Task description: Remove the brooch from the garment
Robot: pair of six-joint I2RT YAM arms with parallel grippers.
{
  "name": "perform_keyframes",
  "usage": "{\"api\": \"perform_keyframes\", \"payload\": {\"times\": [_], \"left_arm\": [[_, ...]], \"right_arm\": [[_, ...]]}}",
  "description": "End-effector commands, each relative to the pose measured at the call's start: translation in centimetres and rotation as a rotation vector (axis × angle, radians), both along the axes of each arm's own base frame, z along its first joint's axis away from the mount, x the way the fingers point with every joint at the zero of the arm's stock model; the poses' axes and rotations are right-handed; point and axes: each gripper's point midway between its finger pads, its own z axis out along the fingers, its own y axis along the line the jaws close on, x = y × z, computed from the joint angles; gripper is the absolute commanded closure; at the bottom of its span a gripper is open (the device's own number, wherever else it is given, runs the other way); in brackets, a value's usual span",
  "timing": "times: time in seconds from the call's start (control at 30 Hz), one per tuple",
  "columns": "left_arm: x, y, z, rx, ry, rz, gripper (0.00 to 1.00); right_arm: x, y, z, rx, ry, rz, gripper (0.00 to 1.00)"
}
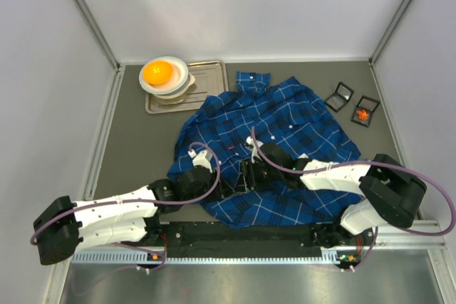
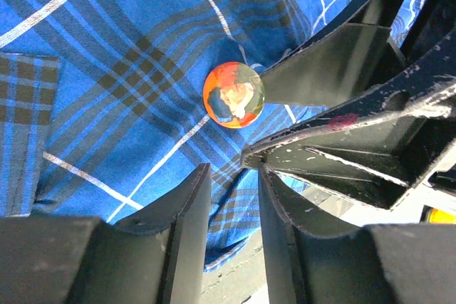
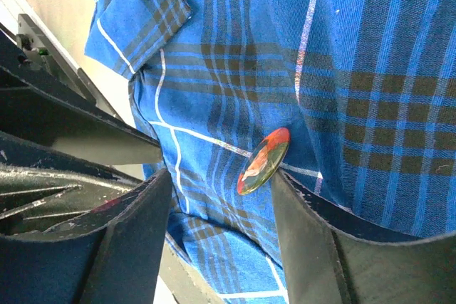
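Observation:
The garment [image 1: 285, 119], a dark-blue plaid shirt, lies spread on the table. Both grippers meet over its lower middle. The brooch [image 2: 234, 95] is a round red-and-orange disc pinned to the cloth; the top view shows it as a small red spot. My right gripper [image 3: 222, 174] is open wide, and its right finger's tip [image 3: 285, 186] touches the brooch [image 3: 263, 161] at its edge. My left gripper [image 2: 231, 172] sits just below the brooch, jaws a narrow gap apart, open, with a fold of the garment's hem [image 2: 235, 226] showing between them. In the top view the left gripper [image 1: 229, 184] and right gripper [image 1: 248, 174] nearly touch.
At the back left a metal tray [image 1: 206, 76] holds stacked bowls [image 1: 174, 87] with an orange ball [image 1: 158, 72]. Two small black open boxes [image 1: 340, 95] [image 1: 365, 112] lie at the back right, one with an orange item. A black rail [image 1: 242, 233] runs along the near edge.

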Motion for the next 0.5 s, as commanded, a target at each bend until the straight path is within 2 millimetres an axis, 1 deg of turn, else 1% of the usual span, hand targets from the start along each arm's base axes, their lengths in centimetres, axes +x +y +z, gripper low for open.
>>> {"api": "perform_keyframes", "payload": {"times": [0.0, 0.07, 0.27, 0.33, 0.37, 0.4, 0.43, 0.47], "left_arm": [[0.9, -0.5, 2.0, -0.058, 0.004, 0.049, 0.63], [1.0, -0.6, 2.1, -0.067, 0.004, 0.053, 0.62], [1.4, -1.4, 2.4, -0.113, 0.057, 0.069, 0.61], [1.5, -1.1, 1.4, -0.093, 0.132, 0.106, 0.60], [1.7, -1.2, 1.5, -0.096, 0.154, 0.117, 0.60], [2.3, -0.9, 1.2, -0.092, 0.176, 0.149, 0.60], [1.8, -1.1, 0.9, -0.088, 0.220, 0.130, 0.60], [1.9, -1.2, 0.9, -0.093, 0.231, 0.132, 0.60]], "right_arm": [[0.1, 1.8, 2.9, 0.100, -0.067, 0.054, 0.40], [-0.1, 1.7, 3.0, 0.116, -0.067, 0.054, 0.37], [0.4, 1.1, 2.9, 0.093, -0.075, 0.008, 0.34], [0.5, 0.7, 3.1, 0.106, -0.076, -0.021, 0.34], [0.6, 0.6, 3.3, 0.119, -0.072, -0.037, 0.34], [0.5, 0.5, 3.5, 0.128, -0.075, -0.041, 0.33], [0.3, 0.3, 3.9, 0.142, -0.076, -0.042, 0.34], [0.2, 0.2, 4.1, 0.147, -0.075, -0.043, 0.34]]}}
